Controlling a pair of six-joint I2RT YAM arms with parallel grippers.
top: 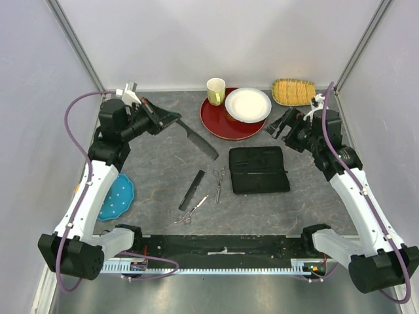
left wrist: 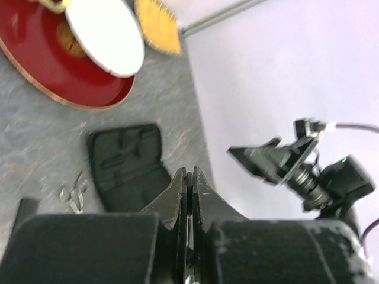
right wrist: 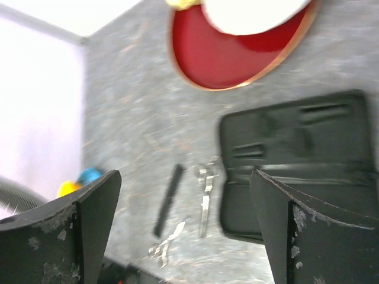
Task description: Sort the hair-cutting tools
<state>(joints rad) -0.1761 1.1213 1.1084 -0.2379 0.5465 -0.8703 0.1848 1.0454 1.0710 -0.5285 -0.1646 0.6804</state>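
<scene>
On the bench (top: 157, 170), the near scissors (top: 190, 211) lie slanted, closest to the arm bases, just near of the slim black comb (top: 192, 190). The far scissors (top: 218, 184) lie right of that comb, beside the left edge of the black case (top: 258, 170). The case lies open and flat, and its pockets are too dark to read. At the left, a blue dish (top: 118, 198) is partly hidden under the left arm.

Farther back, the thicker black comb (top: 198, 140) is held diagonally in the air. Its far-left end reaches the tip of the left tool (left wrist: 188, 177), whose fingers are pressed together with that end held between them. They touch the comb. The right tool (right wrist: 183, 177) hangs beyond the case's far right corner, spread wide and empty.

Farthest, a white plate (top: 247, 104) overlaps a red plate (top: 222, 124), with a pale yellow mug (top: 215, 90) on the red plate's far-left rim. A woven tray (top: 293, 91) lies to the right. Both wrist views are blurred, and the right one cuts off the plates and mug.
</scene>
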